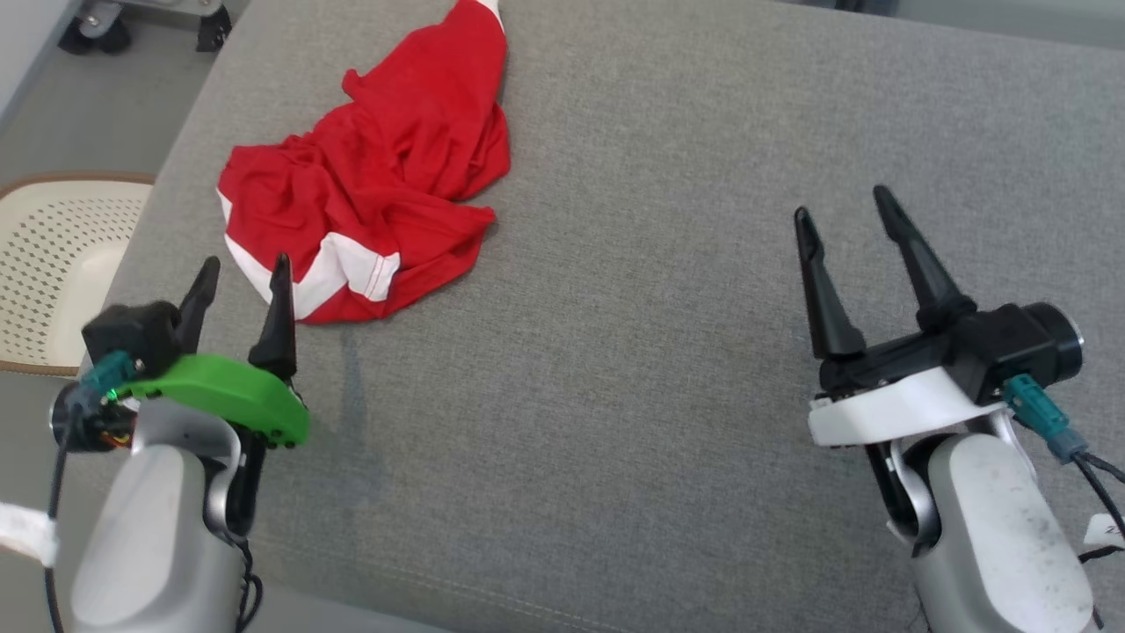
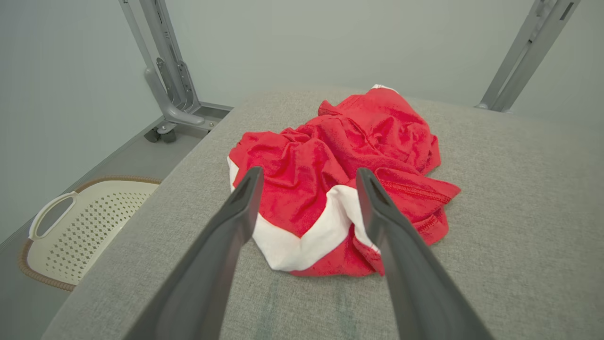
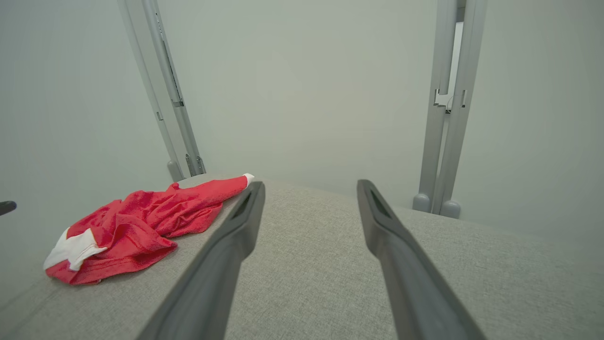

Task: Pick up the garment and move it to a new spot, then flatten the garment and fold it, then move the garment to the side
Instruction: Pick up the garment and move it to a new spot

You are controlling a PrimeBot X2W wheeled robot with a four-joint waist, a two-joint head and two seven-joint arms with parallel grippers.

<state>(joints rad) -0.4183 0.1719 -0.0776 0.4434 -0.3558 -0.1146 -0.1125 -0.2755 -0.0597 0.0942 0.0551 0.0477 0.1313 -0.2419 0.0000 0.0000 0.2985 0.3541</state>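
Observation:
The garment (image 1: 378,185) is red with white bands and lies crumpled in a heap at the far left of the grey padded table (image 1: 668,290). My left gripper (image 1: 244,272) hovers open just short of its near edge, nothing between the fingers. In the left wrist view the garment (image 2: 349,156) sits right beyond the left gripper (image 2: 306,177). My right gripper (image 1: 839,207) stands open over bare fabric far to the right, holding nothing. From the right wrist, the garment (image 3: 141,226) lies off to the left of the right gripper (image 3: 309,186).
A cream perforated basket (image 1: 53,264) stands on the floor left of the table, also seen as the basket (image 2: 89,222) in the left wrist view. Grey metal frame legs (image 2: 165,80) rise behind the table. Bare grey surface stretches across the middle and right.

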